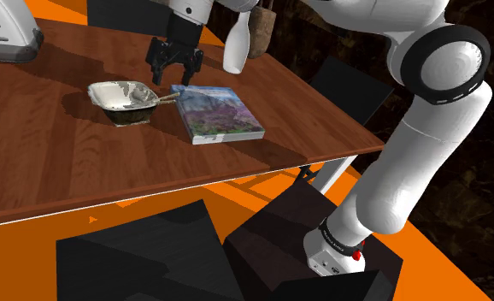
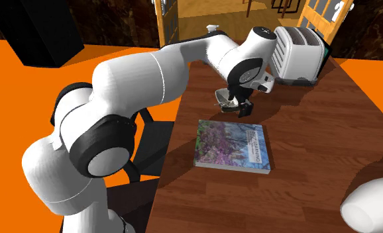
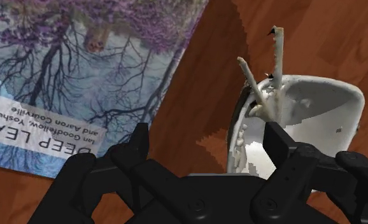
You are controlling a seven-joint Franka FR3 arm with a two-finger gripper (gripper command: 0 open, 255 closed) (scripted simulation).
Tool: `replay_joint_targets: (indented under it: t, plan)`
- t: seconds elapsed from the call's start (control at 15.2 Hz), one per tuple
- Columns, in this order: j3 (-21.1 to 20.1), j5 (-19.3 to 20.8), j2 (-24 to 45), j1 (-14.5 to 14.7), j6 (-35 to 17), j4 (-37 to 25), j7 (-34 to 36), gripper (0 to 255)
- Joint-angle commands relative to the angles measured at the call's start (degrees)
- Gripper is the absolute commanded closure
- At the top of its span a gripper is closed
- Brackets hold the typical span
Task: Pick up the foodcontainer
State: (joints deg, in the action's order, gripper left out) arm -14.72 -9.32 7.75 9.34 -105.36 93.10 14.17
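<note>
Gripper (image 1: 175,77) is open: in the wrist view we see both black fingers (image 3: 138,145) standing well apart, clamping nothing.

Foodcontainer (image 1: 121,96) is a silvery-white dish-like tub on the wooden table (image 1: 66,162), at the shoulder view's left of the book (image 1: 221,114) and just beside it. Two thin pale sticks (image 3: 275,57) poke out over its rim on the book side.

In the shoulder view we see the gripper hanging over the gap between container and book, by the container's book-side end. In the wrist view the container's rim (image 3: 316,108) sits between the fingers, close to one finger, which overlaps the tub; we can't tell if it touches. The other finger is over bare table next to the book cover (image 3: 74,63).

In the second exterior view the gripper (image 2: 239,109) covers most of the container (image 2: 220,96); the book (image 2: 233,145) lies nearer the camera, and a white toaster (image 2: 301,49) stands at the far end of the table. A white bottle (image 1: 238,43) stands on the table's far side in the shoulder view, behind the book.
</note>
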Motion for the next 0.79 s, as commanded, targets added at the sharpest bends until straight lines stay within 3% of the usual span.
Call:
replay_joint_targets:
  t: [0.0, 0.26, 0.73]
  plan:
    - [-0.6, 1.5, 5.24, 1.16, 1.02, -6.88, 1.24, 0]
    - [-1.21, 4.0, 13.69, 3.76, 3.17, -18.43, 3.07, 0]
    - [-1.11, 3.63, 13.13, 3.49, -2.4, -12.23, 2.17, 0]
